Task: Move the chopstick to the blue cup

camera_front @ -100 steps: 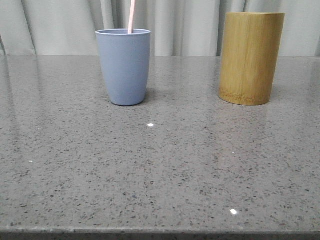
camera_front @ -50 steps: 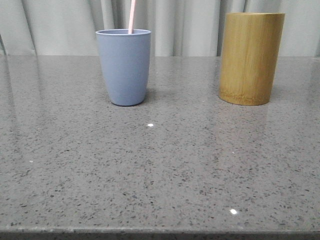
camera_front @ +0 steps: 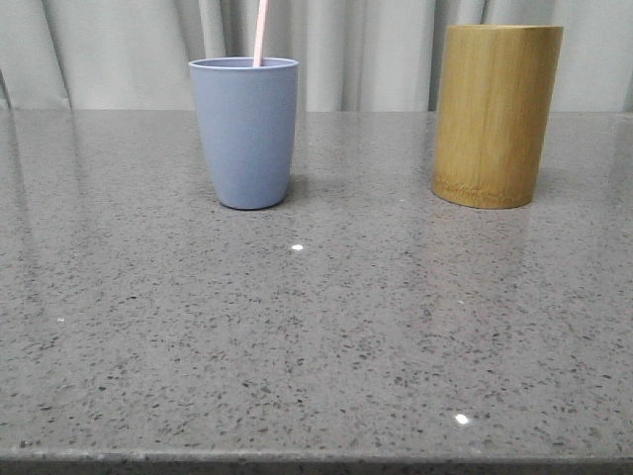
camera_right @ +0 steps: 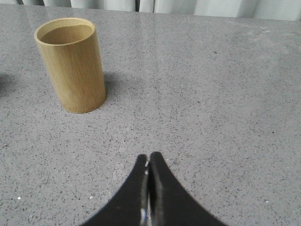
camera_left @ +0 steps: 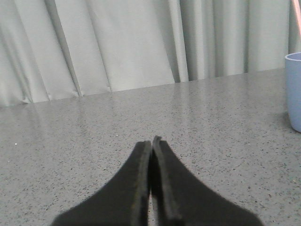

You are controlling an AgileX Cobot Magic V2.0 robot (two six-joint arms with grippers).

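Note:
The blue cup [camera_front: 244,132] stands upright at the back left of the grey table. A pale pink chopstick [camera_front: 261,32] stands inside it and rises past the top of the front view. The cup's edge [camera_left: 294,89] and the chopstick [camera_left: 297,13] also show in the left wrist view. My left gripper [camera_left: 151,141] is shut and empty, low over the table, well apart from the cup. My right gripper [camera_right: 149,157] is shut and empty over bare table, away from the bamboo holder. Neither gripper shows in the front view.
A tall tan bamboo holder [camera_front: 496,115] stands at the back right; in the right wrist view [camera_right: 71,63] its inside looks empty. A pale curtain [camera_front: 366,49] hangs behind the speckled grey table [camera_front: 316,336]. The table's front edge [camera_front: 316,460] runs along the bottom.

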